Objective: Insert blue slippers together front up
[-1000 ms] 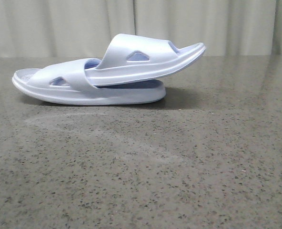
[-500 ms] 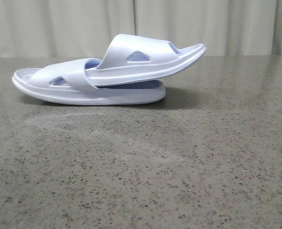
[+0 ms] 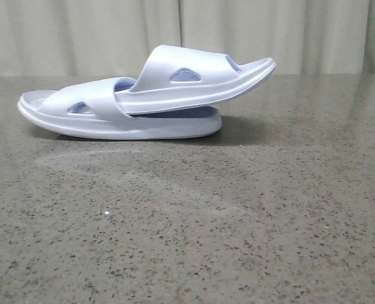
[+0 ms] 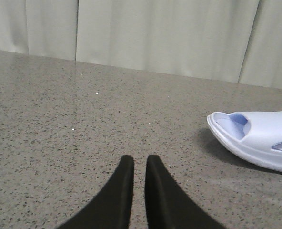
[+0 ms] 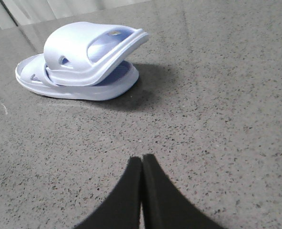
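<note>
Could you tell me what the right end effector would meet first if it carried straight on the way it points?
Probably nothing but bare table. The right end effector, fingers together, points past the nested blue slippers, which lie off to one side. Depth is hard to judge.

Against the curtain (image 3: pixel 270 31) behind, my nested blue slippers (image 3: pixel 143 95) sit where they did one second ago. A small bright speck (image 3: pixel 105 215) now shows on the table (image 3: pixel 238 240) in front of them.
</note>
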{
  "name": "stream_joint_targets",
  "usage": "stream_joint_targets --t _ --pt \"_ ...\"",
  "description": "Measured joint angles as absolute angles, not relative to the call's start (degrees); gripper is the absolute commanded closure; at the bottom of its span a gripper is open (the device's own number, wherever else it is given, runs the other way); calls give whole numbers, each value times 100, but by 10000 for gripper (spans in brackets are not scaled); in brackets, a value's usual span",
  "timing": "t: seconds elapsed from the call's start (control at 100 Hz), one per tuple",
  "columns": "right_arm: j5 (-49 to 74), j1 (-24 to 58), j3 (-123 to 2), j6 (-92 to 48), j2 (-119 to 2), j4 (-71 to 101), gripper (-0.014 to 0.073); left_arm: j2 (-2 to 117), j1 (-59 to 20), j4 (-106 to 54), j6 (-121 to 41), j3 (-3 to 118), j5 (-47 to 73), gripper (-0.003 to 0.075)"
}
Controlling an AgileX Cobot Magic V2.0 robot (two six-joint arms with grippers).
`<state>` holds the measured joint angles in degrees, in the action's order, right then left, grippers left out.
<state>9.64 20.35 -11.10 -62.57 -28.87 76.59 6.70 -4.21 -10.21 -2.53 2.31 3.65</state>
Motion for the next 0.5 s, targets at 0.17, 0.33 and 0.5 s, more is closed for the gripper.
stream_joint_targets --t 0.17,0.33,0.5 --pt "964 2035 -1107 -6248 -2887 7659 676 44 -421 -632 -44 -16 418 705" --pt "964 2035 -1107 -6248 -2875 7659 676 -22 -421 -504 0 -16 1003 705" --pt "964 2035 -1107 -6248 -2875 7659 676 -22 -421 -494 0 -16 1134 705"
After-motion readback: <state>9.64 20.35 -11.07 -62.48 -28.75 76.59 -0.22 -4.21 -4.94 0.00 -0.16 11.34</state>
